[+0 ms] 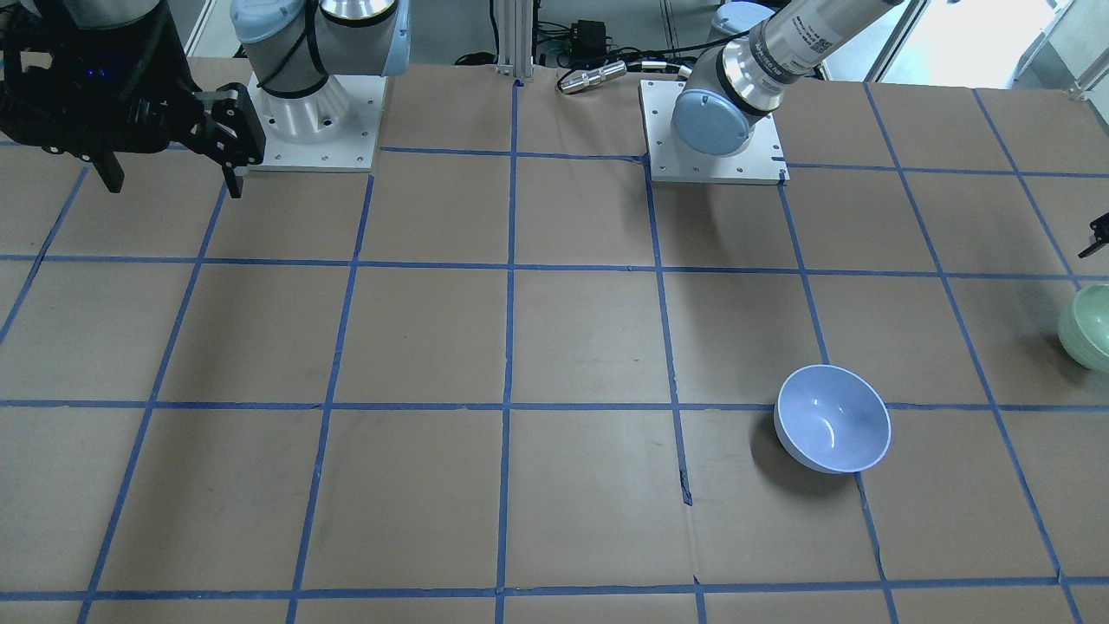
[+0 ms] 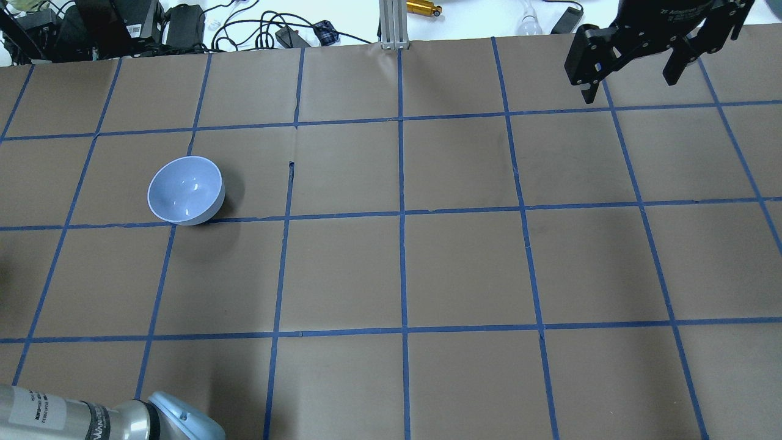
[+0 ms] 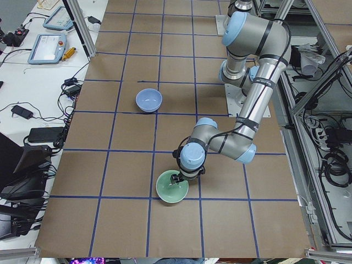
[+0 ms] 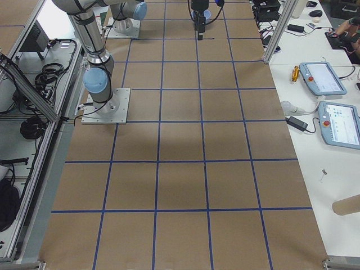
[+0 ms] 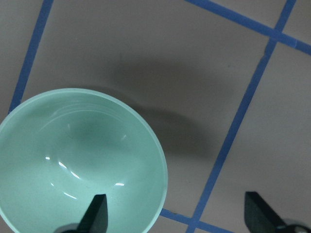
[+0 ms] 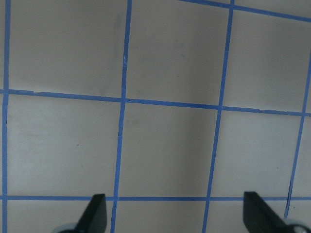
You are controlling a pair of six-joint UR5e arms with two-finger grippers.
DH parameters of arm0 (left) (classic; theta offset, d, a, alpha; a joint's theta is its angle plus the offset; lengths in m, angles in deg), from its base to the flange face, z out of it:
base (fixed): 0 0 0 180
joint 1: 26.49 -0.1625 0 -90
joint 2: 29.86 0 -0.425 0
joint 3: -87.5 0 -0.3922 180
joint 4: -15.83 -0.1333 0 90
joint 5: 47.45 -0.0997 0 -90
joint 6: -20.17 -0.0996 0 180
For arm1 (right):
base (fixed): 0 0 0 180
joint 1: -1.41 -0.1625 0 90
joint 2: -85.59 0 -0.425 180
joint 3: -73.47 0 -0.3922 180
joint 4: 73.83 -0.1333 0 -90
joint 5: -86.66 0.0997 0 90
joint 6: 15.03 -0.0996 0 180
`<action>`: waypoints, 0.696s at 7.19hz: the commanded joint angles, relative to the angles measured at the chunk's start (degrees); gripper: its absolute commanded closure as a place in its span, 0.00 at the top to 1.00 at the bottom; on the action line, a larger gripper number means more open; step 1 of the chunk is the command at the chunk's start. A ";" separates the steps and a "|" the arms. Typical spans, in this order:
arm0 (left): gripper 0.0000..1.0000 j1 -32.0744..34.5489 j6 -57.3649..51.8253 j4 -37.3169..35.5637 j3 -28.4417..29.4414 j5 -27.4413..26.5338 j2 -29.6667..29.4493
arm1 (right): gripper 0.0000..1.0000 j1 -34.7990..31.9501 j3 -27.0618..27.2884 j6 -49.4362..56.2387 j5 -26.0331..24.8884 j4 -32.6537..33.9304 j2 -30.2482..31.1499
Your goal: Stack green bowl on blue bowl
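Observation:
The green bowl (image 5: 80, 160) stands upright near the table's end on my left; it also shows in the left view (image 3: 171, 188) and at the right edge of the front view (image 1: 1090, 328). My left gripper (image 5: 177, 219) is open right over the bowl's rim, with one finger (image 5: 97, 213) over the inside and the other (image 5: 257, 213) over bare table. The blue bowl (image 2: 185, 190) stands upright and empty about two squares away (image 1: 832, 418). My right gripper (image 2: 629, 82) is open and empty, high over the right half of the table.
The table (image 2: 464, 269) is brown paper with a grid of blue tape. Cables and power boxes (image 2: 183, 24) lie past its far edge. Both arm bases (image 1: 715, 130) stand on the robot's side.

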 commanded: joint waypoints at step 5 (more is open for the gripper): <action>1.00 -0.04 -13.13 -0.56 0.94 -0.78 -3.67 | 1.00 0.00 0.00 0.00 0.00 0.00 0.00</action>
